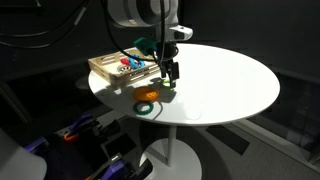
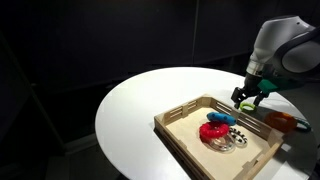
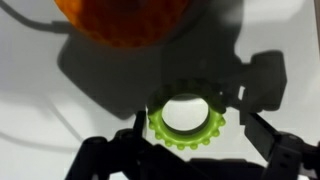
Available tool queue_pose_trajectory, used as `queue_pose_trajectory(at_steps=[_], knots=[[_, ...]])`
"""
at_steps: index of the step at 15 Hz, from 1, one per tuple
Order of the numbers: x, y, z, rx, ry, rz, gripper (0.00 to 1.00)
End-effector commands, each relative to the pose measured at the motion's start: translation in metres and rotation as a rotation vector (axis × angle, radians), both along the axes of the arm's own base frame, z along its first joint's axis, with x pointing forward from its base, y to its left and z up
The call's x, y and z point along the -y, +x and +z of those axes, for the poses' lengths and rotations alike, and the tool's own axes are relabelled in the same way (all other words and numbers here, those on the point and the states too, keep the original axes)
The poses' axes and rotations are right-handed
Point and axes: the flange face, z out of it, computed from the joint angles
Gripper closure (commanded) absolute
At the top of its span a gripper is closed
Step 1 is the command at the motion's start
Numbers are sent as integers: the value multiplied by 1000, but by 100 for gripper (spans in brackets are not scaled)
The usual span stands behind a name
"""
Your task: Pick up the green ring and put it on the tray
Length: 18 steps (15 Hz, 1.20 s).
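- Fingers of the gripper are seen open around opposite sides of the green ring, not pinching it.
- In the wrist view the green ring is shown as a small, thin hoop, pale yellow-green, with a toothed outer edge and white surface visible through its hole.
- It lies on the round white table, just beside the tray and outside its rim.
- A thick orange ring is pictured nearby on the table.
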Motion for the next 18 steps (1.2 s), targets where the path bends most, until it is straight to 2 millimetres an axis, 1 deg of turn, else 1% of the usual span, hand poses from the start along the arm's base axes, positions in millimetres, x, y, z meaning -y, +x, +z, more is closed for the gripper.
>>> queue_pose_trajectory(at_steps=[1,4,5,7,9,13,18], knots=[[3,5,-2,4,10,-31,0],[5,4,-6,-3,12,-44,0],[6,4,-7,-4,12,-47,19],[4,5,-6,-1,14,-49,34],[2,6,1,6,28,-47,49],[-7,1,17,3,66,-52,50],[-27,-5,43,22,88,-30,50]])
